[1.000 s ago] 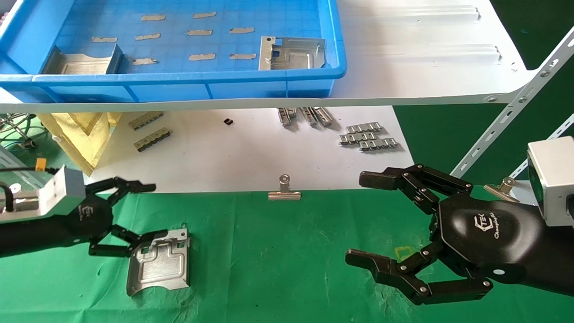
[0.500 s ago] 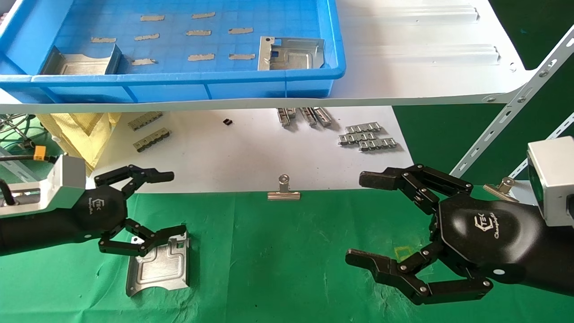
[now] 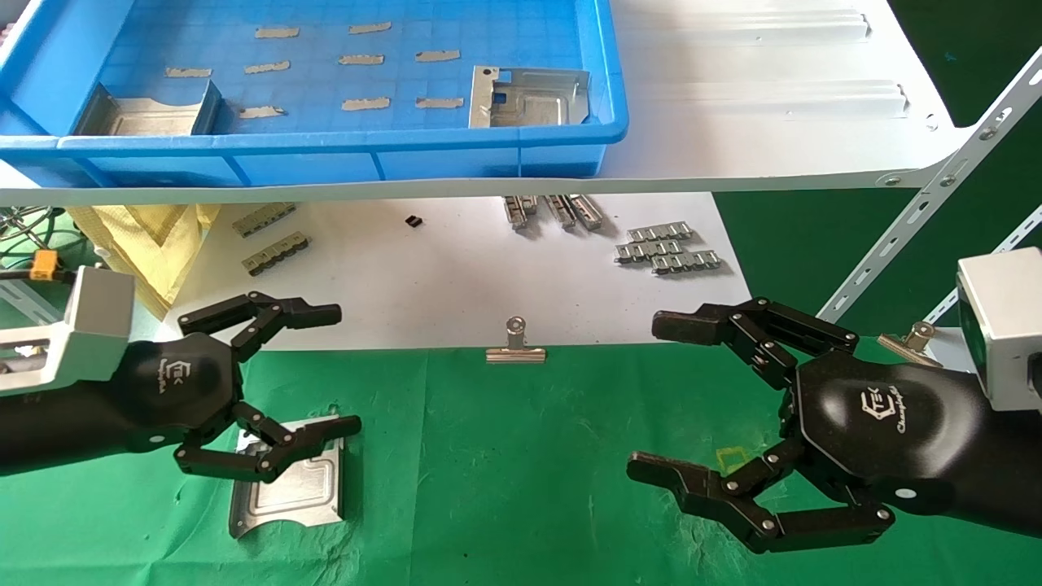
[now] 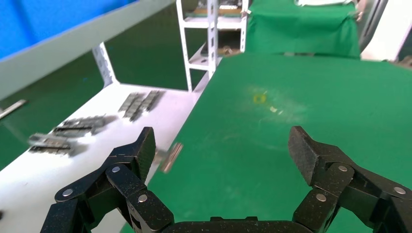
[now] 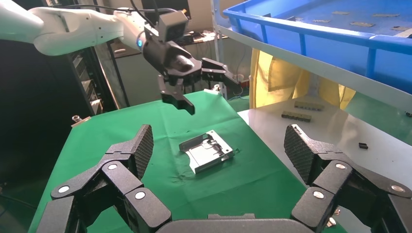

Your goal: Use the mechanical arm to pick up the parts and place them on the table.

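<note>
one part down on the cloth — two left in the tray

head view: left hand (image 3: 269, 382) splayed and empty above the part (image 3: 289, 480) on the table (image 3: 505, 472); next, reach to the tray (image 3: 342, 150) at 12 o'clock. right hand (image 3: 716, 415) spread, idle, white "tek" logo. right wrist view: part (image 5: 206, 151) flat — left hand (image 5: 194, 82) clear above it.

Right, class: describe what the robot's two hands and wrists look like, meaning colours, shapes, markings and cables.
Both the left hand and the right hand are glossy black shells with jointed black fingers pinned by silver rivets. Each palm back bears a white logo. Each hand joins a silver-grey box wrist. An orange connector sits by the left wrist.
</note>
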Tool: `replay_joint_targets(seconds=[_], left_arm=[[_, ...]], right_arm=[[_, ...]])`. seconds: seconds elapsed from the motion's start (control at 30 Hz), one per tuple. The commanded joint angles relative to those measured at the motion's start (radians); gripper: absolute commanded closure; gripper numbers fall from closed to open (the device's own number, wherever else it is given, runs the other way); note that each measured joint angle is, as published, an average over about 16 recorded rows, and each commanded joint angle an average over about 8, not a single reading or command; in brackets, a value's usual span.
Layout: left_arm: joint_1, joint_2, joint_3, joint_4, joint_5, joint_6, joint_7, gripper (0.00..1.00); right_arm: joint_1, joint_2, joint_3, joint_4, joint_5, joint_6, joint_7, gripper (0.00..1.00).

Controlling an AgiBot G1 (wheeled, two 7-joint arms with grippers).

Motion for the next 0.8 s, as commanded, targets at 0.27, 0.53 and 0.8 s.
replay_joint_targets(seconds=[0.27,0.53,0.8], left_arm=[[0.081,-0.028,-0.074,-0.176,-0.045,-0.015,-0.120,0.00],[0.153,-0.054,-0.141,-0.333,-0.085,-0.029,-0.227,0.00],[0.217,-0.076,-0.200,-0.472,-0.121,-0.041,-0.321,0.00]], right_arm=[[0.000,0.000,0.000,0.000,0.000,0.000,0.000,0.00],[0.000,0.000,0.000,0.000,0.000,0.000,0.000,0.00],[0.000,0.000,0.000,0.000,0.000,0.000,0.000,0.00]])
